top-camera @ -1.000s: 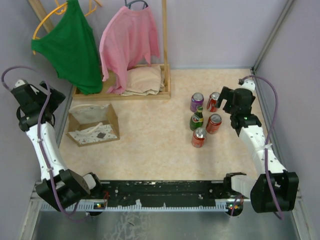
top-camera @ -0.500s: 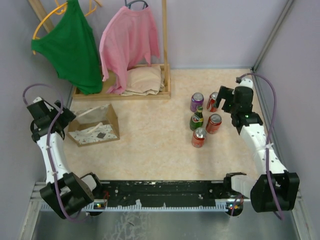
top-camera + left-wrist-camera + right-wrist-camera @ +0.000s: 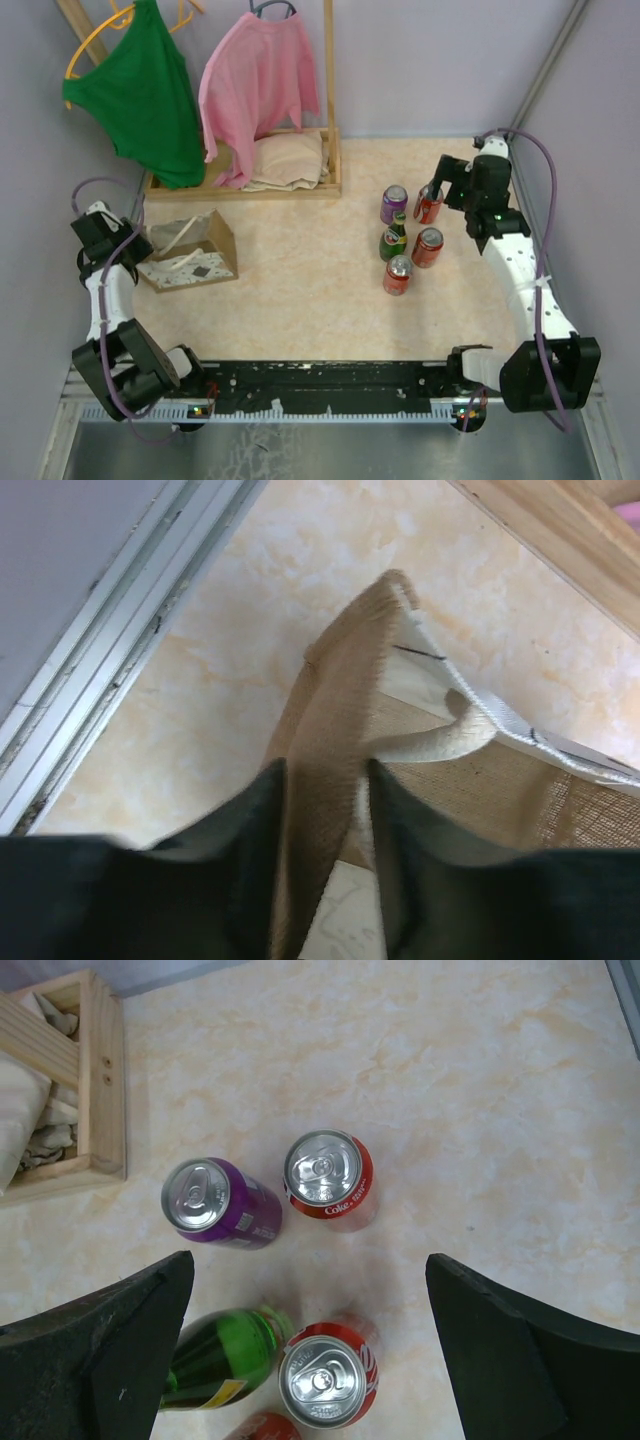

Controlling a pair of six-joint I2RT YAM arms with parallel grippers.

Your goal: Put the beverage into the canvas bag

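Note:
The tan canvas bag [image 3: 190,250] stands open at the left of the table, white cord handles lying inside. My left gripper [image 3: 128,238] sits at its left wall. In the left wrist view the bag's wall [image 3: 340,680] runs up between the two fingers of the left gripper [image 3: 322,770], pinched at their tips. Several beverages stand at the right: a purple can [image 3: 215,1203], a red cola can [image 3: 327,1175], a green bottle [image 3: 215,1360] and another red can [image 3: 325,1380]. My right gripper [image 3: 308,1260] hangs open above them [image 3: 437,190], holding nothing.
A wooden rack [image 3: 240,188] at the back carries a green and a pink garment and a folded beige cloth [image 3: 290,160]. Its corner shows in the right wrist view [image 3: 95,1090]. A metal rail [image 3: 110,680] and the wall run just left of the bag.
My left arm has swung in and down to the bag's left wall, and its jaws have narrowed round the fabric. My right arm has crept toward the far cans, still open.

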